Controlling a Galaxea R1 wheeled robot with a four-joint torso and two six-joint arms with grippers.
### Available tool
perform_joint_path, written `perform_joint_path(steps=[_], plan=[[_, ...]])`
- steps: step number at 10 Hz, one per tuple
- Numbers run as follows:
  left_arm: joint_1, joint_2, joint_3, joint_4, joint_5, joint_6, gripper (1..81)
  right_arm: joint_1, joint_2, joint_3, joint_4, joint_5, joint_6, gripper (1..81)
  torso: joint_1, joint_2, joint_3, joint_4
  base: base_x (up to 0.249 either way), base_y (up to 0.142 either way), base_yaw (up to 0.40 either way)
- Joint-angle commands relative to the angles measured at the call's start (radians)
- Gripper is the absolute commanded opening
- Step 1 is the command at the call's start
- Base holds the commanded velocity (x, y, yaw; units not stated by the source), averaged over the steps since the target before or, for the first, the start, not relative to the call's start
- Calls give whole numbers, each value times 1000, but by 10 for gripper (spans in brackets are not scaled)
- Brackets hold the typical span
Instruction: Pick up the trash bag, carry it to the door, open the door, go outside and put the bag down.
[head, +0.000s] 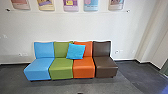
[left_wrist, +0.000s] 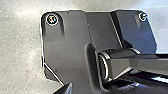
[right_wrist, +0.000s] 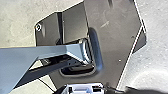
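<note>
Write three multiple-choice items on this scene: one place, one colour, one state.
1. Where is the bright blue square cushion?
A) On the floor
B) Against green chair back and orange chair back
C) On the wall

2. What colour is the picture's rightmost armless chair?
A) Red
B) Yellow
C) Dark brown

3. How do the four chairs stand?
A) Upright, side by side
B) Stacked
C) Tipped over

1 B: it overlaps both.
2 C: seat and back brown.
3 A: seats aligned, backs raised.

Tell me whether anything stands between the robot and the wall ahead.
Yes: a row of four seats stands in front of the wall, with a blue cushion leaning against its backrests.
</note>
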Motion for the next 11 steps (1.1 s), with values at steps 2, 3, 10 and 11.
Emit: perform_joint_path(steps=[2, 3, 10, 11], plan=[[-30, -3, 2, -7, 58, 2, 811, 17, -13, 9, -3, -52, 0, 811, 0, 0, 0, 0, 119, 0, 0], [-30, -3, 2, -7, 58, 0, 811, 19, -13, 9, -3, -52, 0, 811, 0, 0, 0, 0, 116, 0, 0], [-28, -6, 3, -8, 62, -1, 811, 22, -32, 49, -3, -66, -1, 811, 1, 0, 0, 0, 54, 0, 0], [-28, -14, 9, -8, 65, -1, 811, 22, -50, 84, -3, -66, 0, 811, 1, 0, 0, 0, 0, 0, 0]])
